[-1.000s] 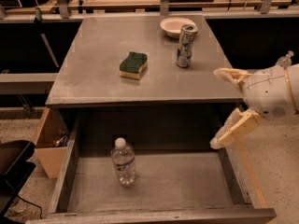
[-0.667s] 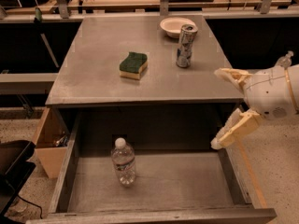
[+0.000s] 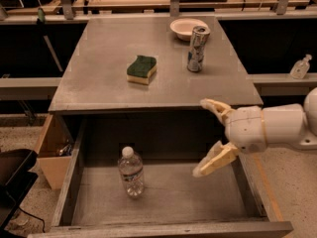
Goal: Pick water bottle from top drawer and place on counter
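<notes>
The water bottle (image 3: pixel 131 172), clear with a white cap, stands upright on the floor of the open top drawer (image 3: pixel 198 195), left of its middle. My gripper (image 3: pixel 209 138) is open and empty, its two tan fingers spread wide. It hangs over the drawer's right part, just below the front edge of the counter (image 3: pixel 99 83), and points left toward the bottle, about a third of the drawer's width from it.
On the counter stand a silver can (image 3: pixel 197 48), a white bowl (image 3: pixel 188 28) behind it and a green-and-yellow sponge (image 3: pixel 141 69). A pump-top dispenser bottle (image 3: pixel 300 67) sits on a ledge at the right. A tan wooden box (image 3: pixel 52 150) stands left of the drawer.
My gripper has moved left, from beside the drawer's right wall to over the drawer's right part. The bottle has not moved.
</notes>
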Controlling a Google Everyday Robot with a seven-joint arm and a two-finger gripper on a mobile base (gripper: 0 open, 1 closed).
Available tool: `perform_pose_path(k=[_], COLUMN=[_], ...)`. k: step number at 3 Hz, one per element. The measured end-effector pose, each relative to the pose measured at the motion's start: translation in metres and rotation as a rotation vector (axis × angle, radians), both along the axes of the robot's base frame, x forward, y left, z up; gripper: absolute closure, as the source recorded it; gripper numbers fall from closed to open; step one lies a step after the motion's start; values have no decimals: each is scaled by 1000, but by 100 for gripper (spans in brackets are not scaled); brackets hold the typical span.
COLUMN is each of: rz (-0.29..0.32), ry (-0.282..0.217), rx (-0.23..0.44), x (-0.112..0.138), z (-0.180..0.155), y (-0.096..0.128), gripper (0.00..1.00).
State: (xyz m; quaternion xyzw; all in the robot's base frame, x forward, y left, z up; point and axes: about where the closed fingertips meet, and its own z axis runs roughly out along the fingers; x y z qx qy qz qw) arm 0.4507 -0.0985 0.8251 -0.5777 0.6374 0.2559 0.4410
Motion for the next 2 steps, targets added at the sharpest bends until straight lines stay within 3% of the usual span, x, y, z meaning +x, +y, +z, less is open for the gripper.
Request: perform_pose_path(k=[2], rz=[88], ry=[42], rx=[122], x=[6], z=[-67], y=[70], gripper=[0])
